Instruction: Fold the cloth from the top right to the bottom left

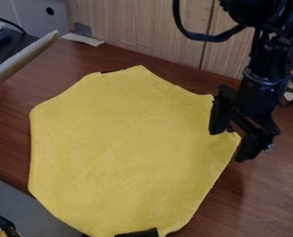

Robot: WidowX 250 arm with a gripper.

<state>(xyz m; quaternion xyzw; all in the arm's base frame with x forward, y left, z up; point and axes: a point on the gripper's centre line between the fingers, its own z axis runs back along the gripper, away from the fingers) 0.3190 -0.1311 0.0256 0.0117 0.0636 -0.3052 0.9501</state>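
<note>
"How many cloths do you see?"

"One cloth (127,148). It is yellow and spread out wide on the brown counter (269,185)."

"Where is it on there?"

"It takes up a lot of the counter. At the lower left, it goes out past the counter's near edge. Its top corner points to the far edge, by the wall (136,23)."

"Is it all smooth?"

"It is mostly flat, with one faint line running slantwise across the middle. Its sides bend at lots of corners."

"And the robot?"

"One black arm (259,81) comes down from the top right. It has one pincer (229,146), at the right side of the cloth."

"Is the pincer wide or narrow?"

"Wide. It has two fingers (219,118), and they are well apart. One is over the cloth, and one is just past its edge. A bit of the cloth's right side shows between them. I can't tell if they touch it."

"Any black bits by the cloth?"

"Two. One little bit (114,71) is at its top edge, and one bigger piece (139,233) is at its bottom edge."

"What else?"

"One pale strip (83,39) is near the wall, at the counter's far left corner. One long board (25,60) slants beside it, at the left."
</note>
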